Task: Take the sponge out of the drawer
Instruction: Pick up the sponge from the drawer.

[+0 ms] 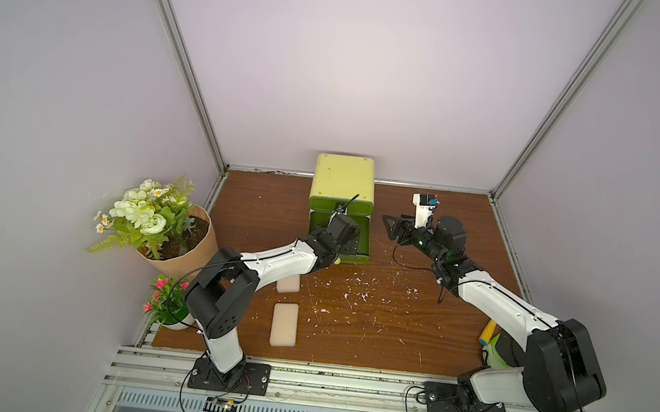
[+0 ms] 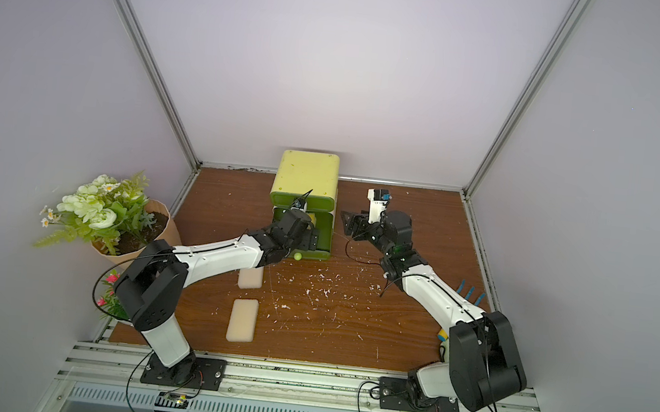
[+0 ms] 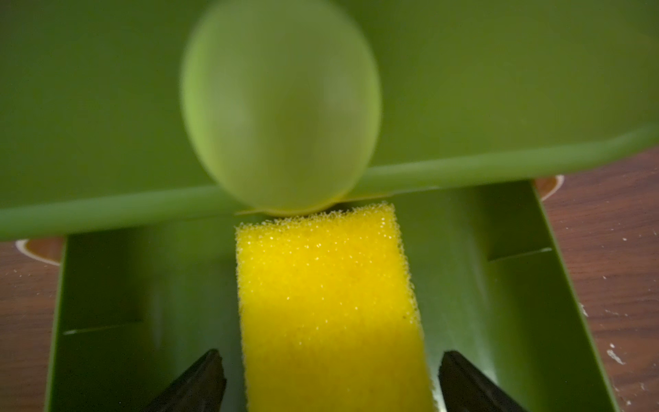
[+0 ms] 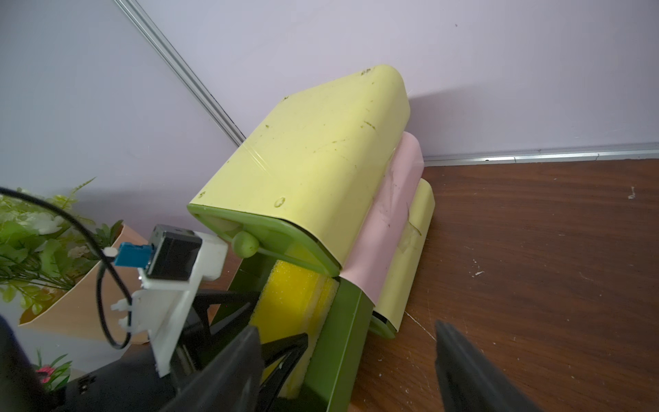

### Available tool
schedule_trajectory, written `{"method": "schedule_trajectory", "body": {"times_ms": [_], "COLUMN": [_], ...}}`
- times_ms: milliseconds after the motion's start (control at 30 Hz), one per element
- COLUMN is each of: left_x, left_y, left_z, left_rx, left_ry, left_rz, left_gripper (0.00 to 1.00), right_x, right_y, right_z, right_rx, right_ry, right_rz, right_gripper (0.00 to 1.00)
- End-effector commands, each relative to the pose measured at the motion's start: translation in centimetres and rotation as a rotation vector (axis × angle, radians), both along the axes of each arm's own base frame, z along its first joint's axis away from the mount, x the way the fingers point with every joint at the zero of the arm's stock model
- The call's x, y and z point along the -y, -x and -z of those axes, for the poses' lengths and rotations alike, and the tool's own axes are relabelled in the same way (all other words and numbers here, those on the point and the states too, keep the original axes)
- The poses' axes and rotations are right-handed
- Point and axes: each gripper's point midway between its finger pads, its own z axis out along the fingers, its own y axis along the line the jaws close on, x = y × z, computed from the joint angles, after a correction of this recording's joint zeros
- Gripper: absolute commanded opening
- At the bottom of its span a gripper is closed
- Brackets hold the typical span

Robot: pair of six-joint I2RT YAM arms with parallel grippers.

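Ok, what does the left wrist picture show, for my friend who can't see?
A yellow sponge lies in an open green drawer, untouched between the black fingertips of the open left gripper. A blurry round knob looms close, with brown table beside the drawer.

Both top views hang high above the near edge, looking steeply down at the whole counter point(image 1: 348, 334). The left wrist camera sits nose-close over the open drawer point(image 3: 107, 303), while the right wrist camera eyes that same drawer from beside it, farther back.

Bright, even light; the drawer knob point(image 3: 281, 107) is blurred close up.
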Motion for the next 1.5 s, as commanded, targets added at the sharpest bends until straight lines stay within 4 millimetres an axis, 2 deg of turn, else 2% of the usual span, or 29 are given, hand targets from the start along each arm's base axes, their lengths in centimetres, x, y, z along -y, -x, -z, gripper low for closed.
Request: {"method": "schedule_trajectory", "body": {"times_ms": [0, 100, 267, 367, 833, 1033, 1267, 1467], "left_x": [-0.3, -0.3, -1.1, -1.6, -2.9, -3.1, -3.1, -1.7], "left_y": [-0.6, -0.6, -0.1, 0.3, 2.7, 4.5, 6.6, 7.4], "left_z": [0.3, 0.1, -1.5, -2.4, -7.4, -10.7, -13.2, -13.7], "left_rx": [0.001, 0.011, 0.077, 0.11, 0.24, 0.353, 0.472, 0.508], "left_ry": [0.013, 0.016, 0.046, 0.065, 0.215, 0.341, 0.433, 0.449], "left_rz": [-0.018, -0.012, -0.029, -0.037, -0.022, 0.035, 0.126, 0.232], "left_gripper": [0.92, 0.86, 0.67, 0.62, 0.56, 0.54, 0.53, 0.52], "right_x": [0.1, 0.2, 0.3, 0.4, 0.1, -1.6, -3.6, -5.4], "right_y": [0.0, 0.1, 0.2, 0.3, 1.1, 2.7, 4.3, 5.5], "right_z": [-3.7, -3.8, -3.9, -3.9, -4.7, -6.0, -7.2, -7.8], "right_rx": [0.092, 0.093, 0.101, 0.104, 0.111, 0.099, 0.048, -0.009], "right_ry": [-0.022, -0.021, -0.015, -0.01, -0.031, -0.104, -0.227, -0.34], "right_rz": [-0.004, -0.004, 0.001, 0.004, -0.029, -0.159, -0.306, -0.432], "right_gripper": [0.8, 0.8, 0.8, 0.8, 0.8, 0.79, 0.76, 0.71]}}
